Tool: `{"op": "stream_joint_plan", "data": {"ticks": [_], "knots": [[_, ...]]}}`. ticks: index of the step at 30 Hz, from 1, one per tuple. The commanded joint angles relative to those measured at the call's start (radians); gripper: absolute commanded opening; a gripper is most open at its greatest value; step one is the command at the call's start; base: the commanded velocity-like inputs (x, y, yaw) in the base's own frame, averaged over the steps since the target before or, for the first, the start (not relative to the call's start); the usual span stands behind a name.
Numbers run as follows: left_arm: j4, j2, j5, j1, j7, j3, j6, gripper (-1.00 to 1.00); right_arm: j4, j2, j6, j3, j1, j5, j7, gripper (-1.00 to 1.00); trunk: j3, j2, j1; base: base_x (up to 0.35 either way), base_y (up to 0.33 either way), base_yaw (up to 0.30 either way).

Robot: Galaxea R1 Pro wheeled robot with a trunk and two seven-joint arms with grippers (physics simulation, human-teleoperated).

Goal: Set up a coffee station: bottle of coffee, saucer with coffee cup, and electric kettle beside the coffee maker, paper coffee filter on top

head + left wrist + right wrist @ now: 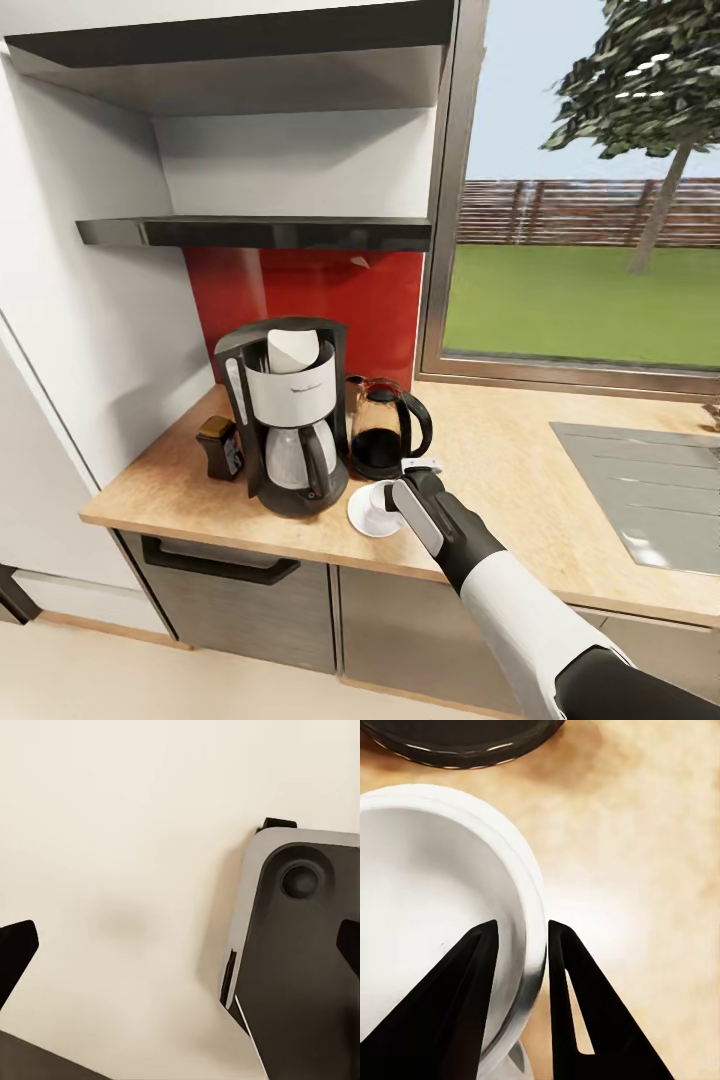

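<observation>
The black and white coffee maker (290, 425) stands on the wooden countertop (500, 450), a white paper filter (295, 350) in its top. The dark coffee bottle (222, 447) sits at its left, the glass electric kettle (385, 428) at its right. In front of the kettle lies the white saucer (362, 515) with the white coffee cup (383, 497) on it. My right gripper (402, 488) is shut on the cup's rim (536, 937), one finger (472, 967) inside the cup (435, 907) and the other outside. My left gripper (180, 952) is open over a pale floor.
A steel sink drainboard (640, 490) is set into the counter at the right, below a window. A dark shelf (260, 232) hangs above the coffee maker. The kettle's base (457, 739) is close beyond the cup. A dark grey robot part (300, 945) lies under my left gripper.
</observation>
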Motion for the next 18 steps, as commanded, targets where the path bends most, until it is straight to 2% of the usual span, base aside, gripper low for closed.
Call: {"op": "stream_joint_plan", "data": {"ticks": [1, 15, 18], "knots": [[0.002, 0.0, -0.011, -0.001, 0.004, 0.007, -0.005, 1.0, 0.0, 0.0, 0.001, 0.002, -0.001, -0.01, -0.007, -1.0, -0.002, -0.002, 0.001, 0.0, 0.0, -0.007], [0.002, 0.0, -0.011, -0.001, 0.004, 0.007, -0.003, 1.0, 0.0, 0.0, 0.001, 0.002, -0.001, -0.011, -0.006, -1.0, -0.002, -0.002, 0.001, 0.0, 0.0, -0.001], [0.002, 0.0, -0.011, -0.001, 0.004, 0.007, -0.003, 1.0, 0.0, 0.0, 0.001, 0.002, -0.001, -0.011, -0.006, -1.0, -0.002, -0.002, 0.001, 0.0, 0.097, 0.0]]}}
